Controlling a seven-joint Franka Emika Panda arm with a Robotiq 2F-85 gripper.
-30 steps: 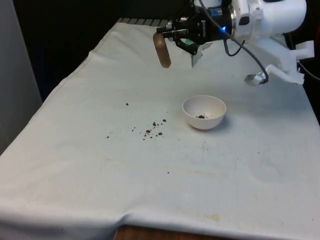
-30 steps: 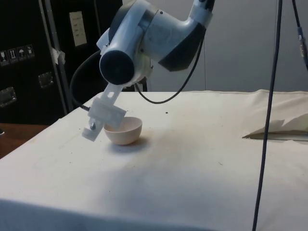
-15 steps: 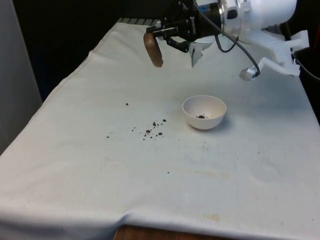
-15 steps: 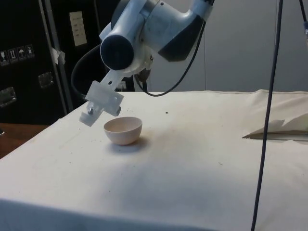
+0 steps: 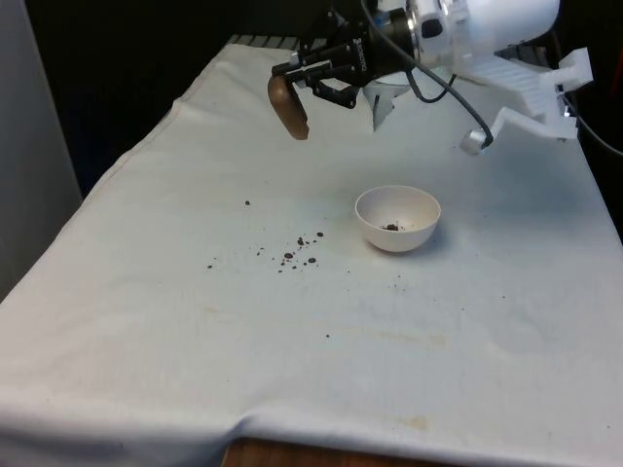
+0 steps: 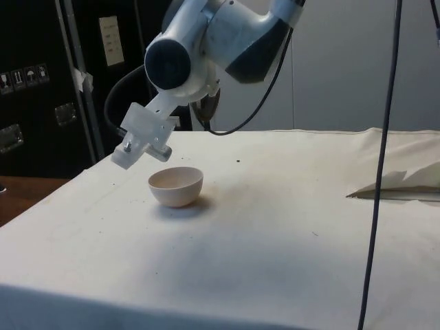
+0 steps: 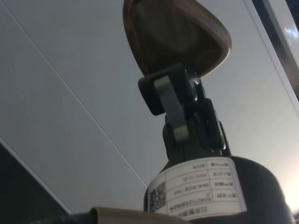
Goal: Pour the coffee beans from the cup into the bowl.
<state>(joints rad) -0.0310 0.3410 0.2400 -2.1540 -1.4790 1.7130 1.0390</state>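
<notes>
White-clothed table (image 5: 195, 370), seen against a dark backdrop in the front view and dark cabinets in the side view. Above its far end, black gripper (image 5: 297, 78) turned sideways and clamped on the rim of a brown cup (image 5: 288, 107), held well clear of the cloth and tipped onto its side, mouth facing back toward the arm. In the wrist view, fingers (image 7: 170, 105) pinching the cup's (image 7: 177, 35) edge, its brown hollow facing the camera, nothing visible inside. In the side view, a sliver of the cup (image 6: 208, 104) peeking from behind the white arm (image 6: 213, 34), up above the table.

White bowl (image 5: 397, 219) upright near the middle of the table, well apart from the cup and toward the front view's right of it; a small dark cluster of coffee beans (image 5: 391, 227) at its bottom. In the side view, bowl (image 6: 176, 186) standing on the cloth beneath the arm.

Scattered spilled beans (image 5: 297, 253) on the cloth to the front view's left of the bowl, near it but not touching; a few lone specks farther off toward the front view's left
</notes>
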